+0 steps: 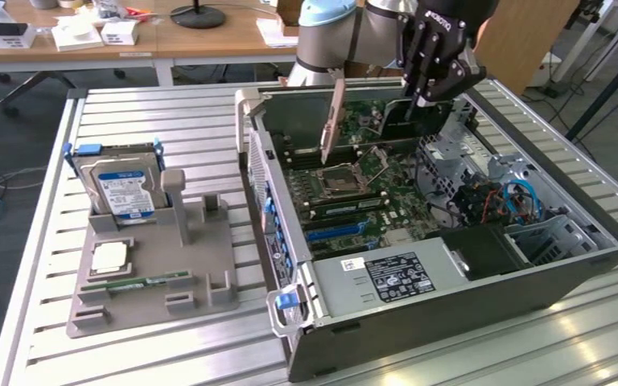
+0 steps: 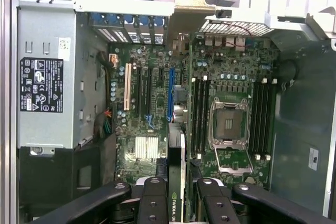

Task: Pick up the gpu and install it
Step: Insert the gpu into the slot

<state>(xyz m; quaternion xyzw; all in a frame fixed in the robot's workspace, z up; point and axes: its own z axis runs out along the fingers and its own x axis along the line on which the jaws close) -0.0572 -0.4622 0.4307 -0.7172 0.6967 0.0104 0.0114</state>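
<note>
My gripper (image 1: 434, 98) is shut on the gpu (image 1: 405, 125), a thin dark card that hangs on edge over the far end of the open computer case (image 1: 566, 277). The card's silver bracket (image 1: 334, 112) points down toward the case's rear wall. In the wrist view the gpu (image 2: 177, 182) appears edge-on between my black fingers (image 2: 152, 203), above the motherboard (image 2: 142, 129). It lines up roughly with the strip between the blue slot (image 2: 170, 93) and the memory slots beside the bare processor socket (image 2: 229, 124). The card stands clear of the board.
A silver power supply (image 1: 389, 277) fills the near end of the case, with drive bays and blue cables (image 1: 513, 201) on the exterior view's right. On the slatted table, a grey parts holder (image 1: 148, 305) carries a hard drive (image 1: 121, 185), a processor (image 1: 109, 257) and a green memory stick (image 1: 138, 283).
</note>
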